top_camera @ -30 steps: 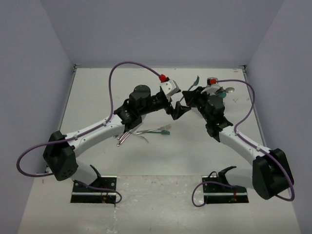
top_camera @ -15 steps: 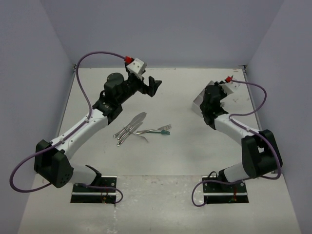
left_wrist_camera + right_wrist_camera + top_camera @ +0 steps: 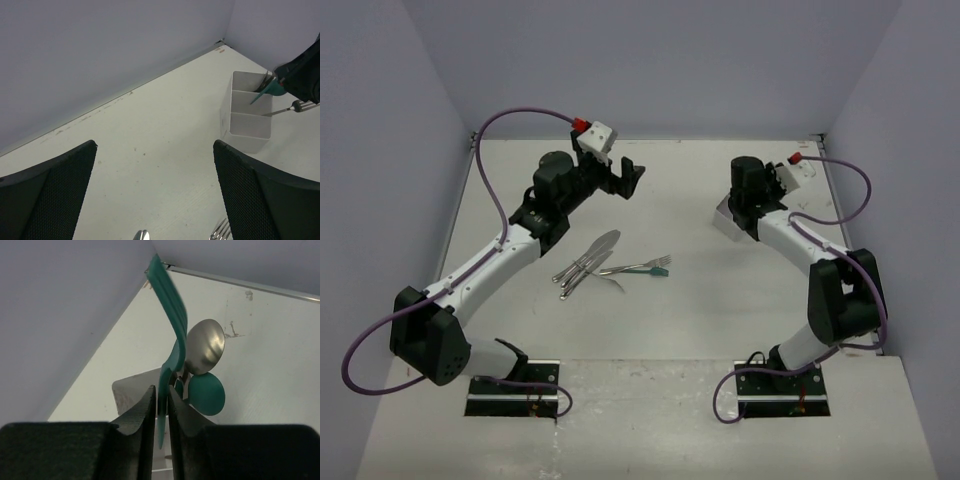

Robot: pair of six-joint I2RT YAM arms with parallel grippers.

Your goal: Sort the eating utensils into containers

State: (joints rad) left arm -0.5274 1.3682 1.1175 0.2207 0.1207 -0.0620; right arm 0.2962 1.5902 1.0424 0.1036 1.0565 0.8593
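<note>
The white container (image 3: 724,222) stands at the right of the table; in the left wrist view (image 3: 248,121) its three compartments show. My right gripper (image 3: 751,204) is over it, shut on a teal fork (image 3: 171,335) that stands tines up between the jaws (image 3: 161,401). A silver spoon (image 3: 205,346) and a teal spoon (image 3: 207,393) stand in the container behind the fork. My left gripper (image 3: 625,179) is open and empty, raised at the back left of centre. Several silver utensils (image 3: 585,265) and a teal-handled fork (image 3: 645,268) lie mid-table.
Grey walls close the table at the back and both sides. In the left wrist view a spoon tip (image 3: 141,235) and fork tines (image 3: 223,230) lie at the bottom edge, below my open left gripper (image 3: 155,167). The right arm's cable loops near the right wall.
My left gripper has left the table's centre and moved to the back left. My right gripper has carried the teal fork back to the container and turned over it.
</note>
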